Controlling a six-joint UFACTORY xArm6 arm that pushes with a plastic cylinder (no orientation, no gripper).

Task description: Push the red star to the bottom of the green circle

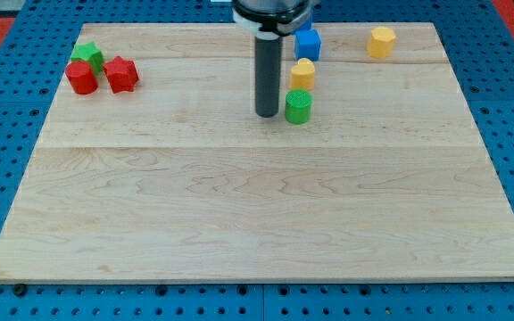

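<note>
The red star (pixel 121 74) lies near the board's upper left corner, close to a red round block (pixel 82 78) on its left. The green circle (pixel 298 106) stands above the board's middle, toward the view's top. My tip (pixel 267 114) rests on the board just left of the green circle, very close to it, and far right of the red star.
A green block (pixel 88 55) sits just above the red round block. A yellow block (pixel 302 72) stands right above the green circle, with a blue block (pixel 307 43) above that. A yellow hexagon-like block (pixel 382 42) is at the upper right. The wooden board (pixel 257 214) ends on blue pegboard.
</note>
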